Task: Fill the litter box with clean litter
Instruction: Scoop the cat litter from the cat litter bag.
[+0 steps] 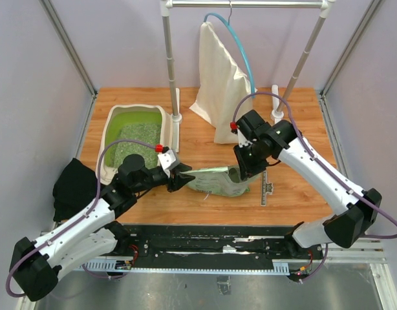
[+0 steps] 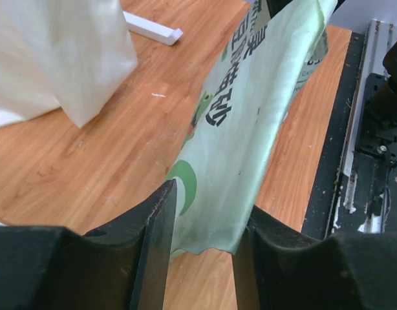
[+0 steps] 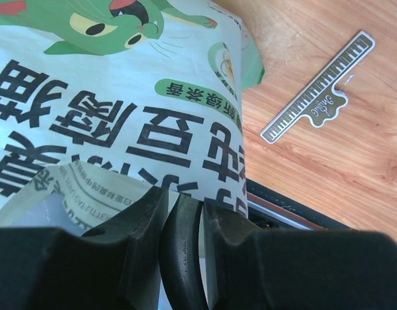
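The beige litter box [image 1: 110, 129] with its lime-green inside stands at the back left, and pale speckled clean litter [image 1: 137, 145] lies in it. A flat green printed bag [image 1: 218, 181] hangs low over the table's middle between both arms. My left gripper [image 1: 183, 177] is at the bag's left end. In the left wrist view its jaws [image 2: 208, 206] stand apart, and the bag's torn edge [image 2: 263, 116] spans the gap. My right gripper [image 1: 247, 169] is shut at the bag's right end; in its wrist view its fingers [image 3: 185, 213] pinch a black, curved thing at the printed bag's edge.
A white cloth bag [image 1: 221, 90] hangs from a rack whose posts [image 1: 169, 64] stand behind the bag. A grey ruler-shaped metal tool [image 1: 268, 187] lies right of the bag, also seen as the tool [image 3: 318, 106]. A black cloth [image 1: 74, 187] hangs off the left edge.
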Tool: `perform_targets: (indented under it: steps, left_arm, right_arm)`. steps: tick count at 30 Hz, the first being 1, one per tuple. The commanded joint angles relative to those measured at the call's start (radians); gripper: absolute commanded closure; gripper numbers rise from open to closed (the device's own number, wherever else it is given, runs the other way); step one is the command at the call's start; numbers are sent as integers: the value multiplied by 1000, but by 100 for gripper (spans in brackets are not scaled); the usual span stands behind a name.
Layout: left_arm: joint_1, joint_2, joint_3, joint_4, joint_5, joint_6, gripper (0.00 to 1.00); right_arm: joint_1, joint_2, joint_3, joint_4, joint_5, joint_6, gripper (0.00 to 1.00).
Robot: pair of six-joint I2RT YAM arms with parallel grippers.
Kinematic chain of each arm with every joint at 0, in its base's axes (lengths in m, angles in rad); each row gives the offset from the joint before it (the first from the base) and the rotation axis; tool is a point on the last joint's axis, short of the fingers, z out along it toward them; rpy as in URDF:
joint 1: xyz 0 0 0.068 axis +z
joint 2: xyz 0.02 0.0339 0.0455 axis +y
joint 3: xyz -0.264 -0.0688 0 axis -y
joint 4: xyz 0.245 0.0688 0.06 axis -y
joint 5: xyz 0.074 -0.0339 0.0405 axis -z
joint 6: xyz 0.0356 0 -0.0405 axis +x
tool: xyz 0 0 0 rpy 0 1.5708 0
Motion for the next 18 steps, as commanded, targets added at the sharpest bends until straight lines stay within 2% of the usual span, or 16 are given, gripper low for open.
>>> perform_targets:
  steps: [1, 4, 8, 13, 18]
  left_arm:
    - [3, 21, 21, 75, 23, -32, 62]
    - [3, 58, 47, 66, 52, -21, 72]
    - [3, 90, 65, 63, 26, -1, 99]
    - [3, 98, 42, 75, -44, -1, 99]
    - [3, 103, 23, 86, -72, -2, 99]
  right_arm:
    - [-10, 36, 1, -32, 41, 11, 99]
    - [-9, 62, -8, -29, 39, 5, 99]
    - [-9, 109, -56, 22, 19, 2, 99]
    - [-7, 170, -155, 185, -93, 11, 99]
    - [-8, 194, -187, 241, -132, 13, 99]
